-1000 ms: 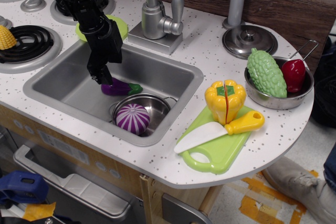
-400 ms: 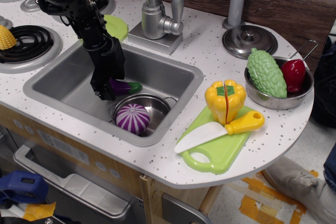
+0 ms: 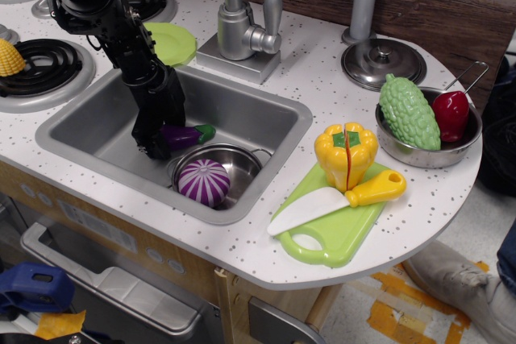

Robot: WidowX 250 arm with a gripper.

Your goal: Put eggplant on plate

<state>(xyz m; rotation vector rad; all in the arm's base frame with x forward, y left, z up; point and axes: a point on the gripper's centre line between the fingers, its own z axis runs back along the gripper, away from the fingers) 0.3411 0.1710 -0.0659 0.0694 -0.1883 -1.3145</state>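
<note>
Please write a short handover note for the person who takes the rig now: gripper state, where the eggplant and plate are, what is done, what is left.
Gripper: down in the sink, at the eggplant's left end; whether it has closed on it cannot be told.
Eggplant: in the sink, beside the pot holding the striped ball.
Plate: on the counter behind the sink, nothing on it.
Done: the reach to the eggplant.
Left: close the gripper on it if that is not done yet, lift, carry to the plate, release.
</note>
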